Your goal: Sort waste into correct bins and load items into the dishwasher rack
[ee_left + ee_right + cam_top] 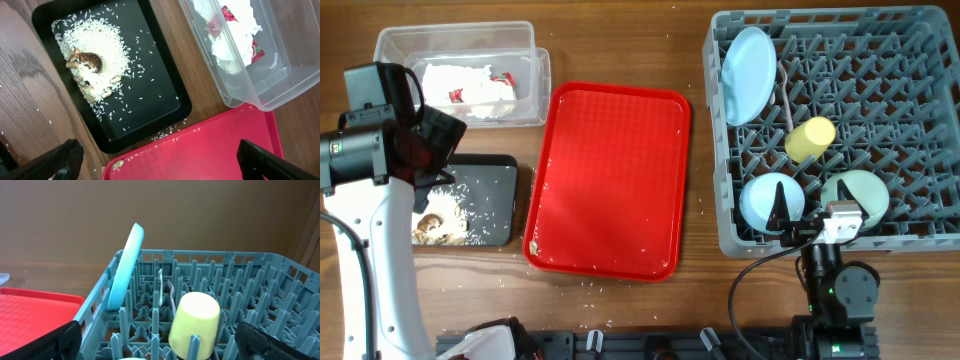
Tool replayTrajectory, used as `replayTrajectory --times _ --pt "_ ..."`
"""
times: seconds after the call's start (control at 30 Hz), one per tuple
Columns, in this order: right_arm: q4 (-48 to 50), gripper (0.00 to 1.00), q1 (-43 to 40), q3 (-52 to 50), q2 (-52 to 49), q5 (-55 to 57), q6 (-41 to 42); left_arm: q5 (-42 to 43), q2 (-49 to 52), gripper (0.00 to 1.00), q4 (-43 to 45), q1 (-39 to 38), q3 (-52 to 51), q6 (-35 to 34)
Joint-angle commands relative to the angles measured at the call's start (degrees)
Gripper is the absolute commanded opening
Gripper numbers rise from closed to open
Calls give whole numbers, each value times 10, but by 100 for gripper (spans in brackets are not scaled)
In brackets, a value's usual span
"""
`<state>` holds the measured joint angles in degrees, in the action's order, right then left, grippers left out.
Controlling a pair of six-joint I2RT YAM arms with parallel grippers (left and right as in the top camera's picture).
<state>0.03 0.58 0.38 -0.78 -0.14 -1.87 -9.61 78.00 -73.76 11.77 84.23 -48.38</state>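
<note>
The grey dishwasher rack (920, 240) at the right holds an upright light blue plate (748, 62), a yellow-green cup (810, 138), a light blue bowl (765, 200) and a mint bowl (860, 192). A thin white utensil (161, 280) stands between the pegs. White napkins with a red scrap (225, 35) lie in the clear tub (530, 40). Rice and brown scraps (90, 62) lie in the black tray (500, 165). My left gripper (160, 160) hangs open and empty above the black tray's edge. At the rack's near edge my right gripper (162, 345) is open and empty, facing the cup (195, 322).
The flat red serving tray (610, 180) lies in the middle. It carries scattered rice grains and one small brown scrap (117, 163) at its near left corner. Loose grains also dot the wooden table between the trays.
</note>
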Motion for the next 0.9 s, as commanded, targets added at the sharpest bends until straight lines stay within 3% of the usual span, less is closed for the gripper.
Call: replayTrajectory --times 0.0,0.6,0.73,0.87 --pt "3 100 -2 -1 6 1 -11 -5 1 100 0 3 2 -3" --pt "3 100 -2 -1 6 1 -11 -31 -2 100 -40 -5 0 5" --pt "3 100 -2 -1 6 1 -11 -31 -29 100 1 -30 -31 75" --pt "3 100 -2 -1 6 1 -11 -25 -87 100 54 -43 -99 90"
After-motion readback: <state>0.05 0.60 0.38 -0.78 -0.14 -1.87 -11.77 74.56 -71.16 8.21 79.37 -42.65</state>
